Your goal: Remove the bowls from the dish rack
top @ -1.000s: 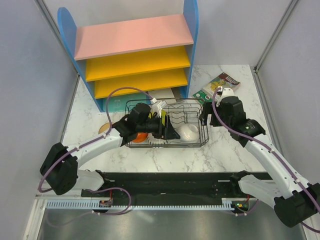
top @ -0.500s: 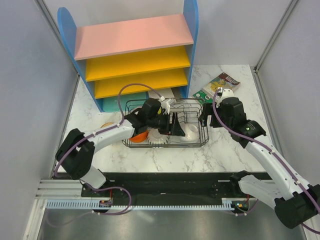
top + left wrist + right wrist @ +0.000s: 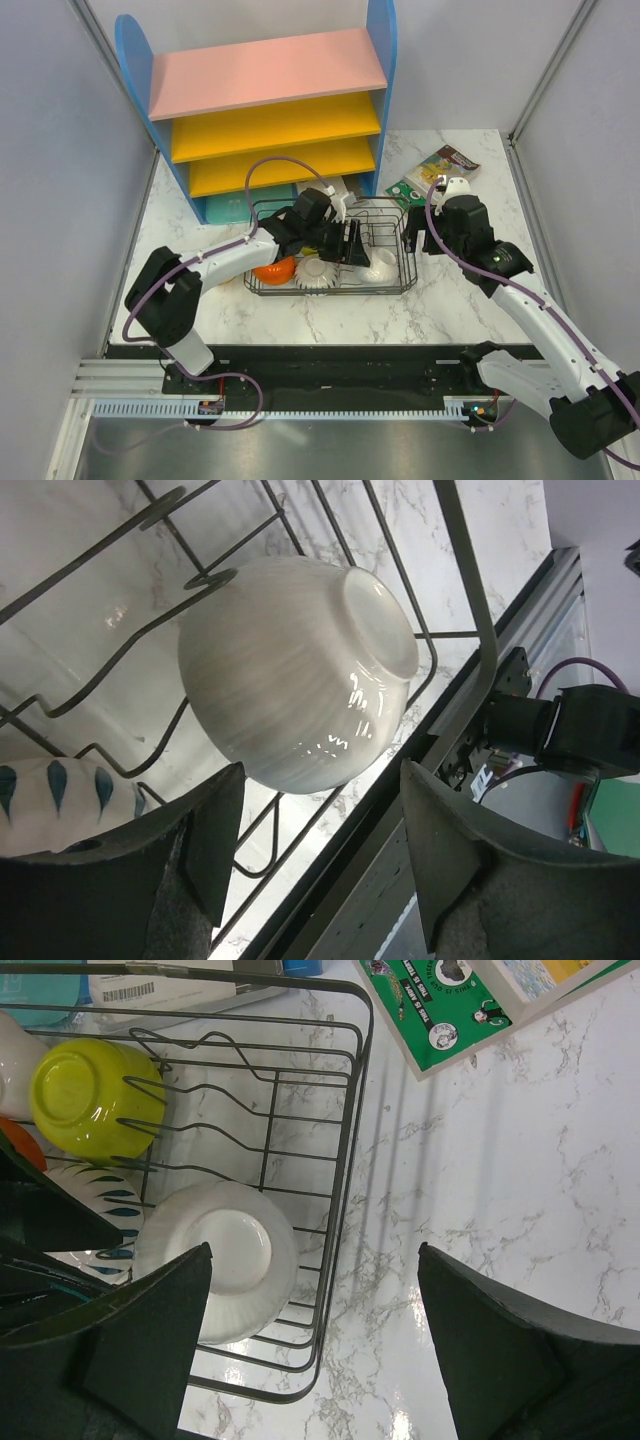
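The black wire dish rack (image 3: pixel 385 290) stands mid-table. In it lie an orange bowl (image 3: pixel 272 270), a white bowl with teal marks (image 3: pixel 313 276) and a plain white bowl (image 3: pixel 381 265). My left gripper (image 3: pixel 347 246) hangs open over the rack. In the left wrist view the upturned white bowl (image 3: pixel 300 670) lies just beyond the gripper (image 3: pixel 320 855), between its spread fingers, untouched. My right gripper (image 3: pixel 412 238) is open above the rack's right rim. The right wrist view shows the white bowl (image 3: pixel 220 1260), a yellow-green bowl (image 3: pixel 95 1100) and the rack rim (image 3: pixel 345 1190).
A blue shelf unit (image 3: pixel 270 100) with pink and yellow boards stands behind the rack. Booklets (image 3: pixel 435 170) lie at the back right, also in the right wrist view (image 3: pixel 440 1010). Grey walls close both sides.
My left arm has reached further right across the rack, its gripper now over the middle near the white bowl. The right arm has barely moved.
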Tool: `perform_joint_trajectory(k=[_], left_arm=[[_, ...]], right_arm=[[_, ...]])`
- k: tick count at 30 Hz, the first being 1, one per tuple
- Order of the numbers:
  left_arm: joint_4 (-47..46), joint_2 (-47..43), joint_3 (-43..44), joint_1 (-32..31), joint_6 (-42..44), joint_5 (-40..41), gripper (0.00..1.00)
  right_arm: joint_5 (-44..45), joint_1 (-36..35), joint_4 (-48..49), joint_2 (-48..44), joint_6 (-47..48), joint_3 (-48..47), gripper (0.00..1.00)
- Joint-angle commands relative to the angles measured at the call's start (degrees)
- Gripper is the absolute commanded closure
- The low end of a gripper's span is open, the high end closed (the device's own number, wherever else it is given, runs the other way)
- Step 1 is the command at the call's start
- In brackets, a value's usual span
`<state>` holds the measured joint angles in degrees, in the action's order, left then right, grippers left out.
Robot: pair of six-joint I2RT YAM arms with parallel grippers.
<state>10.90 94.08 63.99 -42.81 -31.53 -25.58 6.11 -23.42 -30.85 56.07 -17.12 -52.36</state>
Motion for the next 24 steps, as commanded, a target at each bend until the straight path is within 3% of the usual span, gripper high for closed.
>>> perform_joint_trajectory(k=[1, 8, 24], left_arm=[[1.1, -1.9, -1.4, 1.0, 3.3, 1.9, 0.29], [0.8, 0.6, -1.8, 1.5, 3.5, 1.1, 0.29], [-10.6, 4.1, -6.3, 1.4, -2.8, -6.8, 0.3]], right_arm=[[0.9, -0.1, 0.3, -0.4, 0.3, 0.0, 0.09], [1.1, -0.1, 0.4, -0.9, -0.1, -0.1, 0.09], [0.4, -0.1, 0.2, 0.4, -0.5, 0.5, 0.09]])
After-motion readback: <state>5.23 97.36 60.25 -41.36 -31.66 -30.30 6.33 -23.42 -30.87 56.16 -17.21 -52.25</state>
